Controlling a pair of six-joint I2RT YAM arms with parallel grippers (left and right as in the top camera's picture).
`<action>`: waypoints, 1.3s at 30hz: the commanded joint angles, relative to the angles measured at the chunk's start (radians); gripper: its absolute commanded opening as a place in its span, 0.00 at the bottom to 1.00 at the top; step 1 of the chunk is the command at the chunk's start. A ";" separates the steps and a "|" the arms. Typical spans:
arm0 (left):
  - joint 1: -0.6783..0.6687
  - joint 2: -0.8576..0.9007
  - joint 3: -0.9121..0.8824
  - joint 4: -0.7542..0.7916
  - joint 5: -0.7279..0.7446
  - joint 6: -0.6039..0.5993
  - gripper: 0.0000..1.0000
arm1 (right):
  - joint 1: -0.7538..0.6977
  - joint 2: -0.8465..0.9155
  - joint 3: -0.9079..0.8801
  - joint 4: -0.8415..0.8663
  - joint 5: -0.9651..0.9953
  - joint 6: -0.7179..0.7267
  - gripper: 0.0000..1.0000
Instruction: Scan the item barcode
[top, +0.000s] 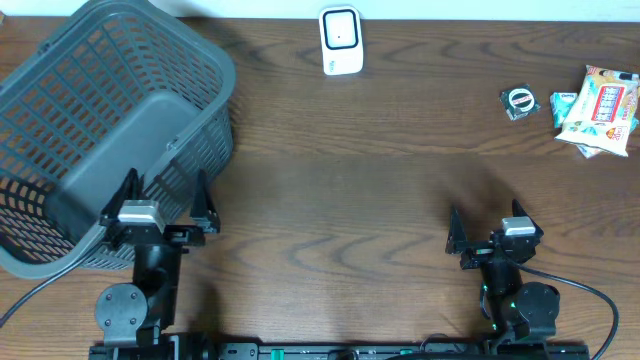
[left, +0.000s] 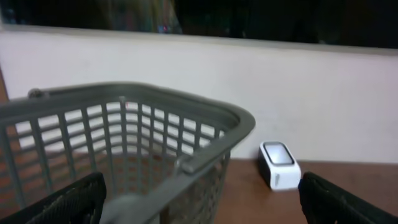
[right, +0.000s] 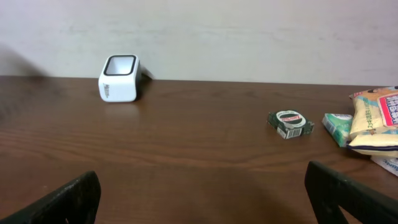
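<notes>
Near edge: left gripper (top: 168, 186) and right gripper (top: 486, 222) spread wide, both empty; grey plastic lattice basket (top: 100, 120) beyond left; small green-white packet (top: 521, 101) and cream snack bags (top: 600, 108) far right, white boxy scanner (top: 340, 40) farthest, centre.

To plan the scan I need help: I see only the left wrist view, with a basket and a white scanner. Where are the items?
Observer: At the far right, a green box lies beside some snack packs.
Operator: Is the right claw holding anything?
Observer: No, the right claw is open and empty, at the near edge.
Operator: Is something already in the basket?
Observer: From overhead, nothing shows on the floor of the basket.
</notes>
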 joint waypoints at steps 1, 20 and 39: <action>-0.001 -0.018 -0.002 -0.012 0.027 0.007 0.98 | -0.004 -0.005 -0.003 -0.002 0.004 -0.007 0.99; -0.139 -0.058 -0.109 -0.176 -0.049 0.055 0.98 | -0.004 -0.005 -0.003 -0.002 0.004 -0.007 0.99; -0.028 -0.061 -0.155 -0.024 -0.502 0.067 0.98 | -0.004 -0.005 -0.003 -0.002 0.004 -0.007 0.99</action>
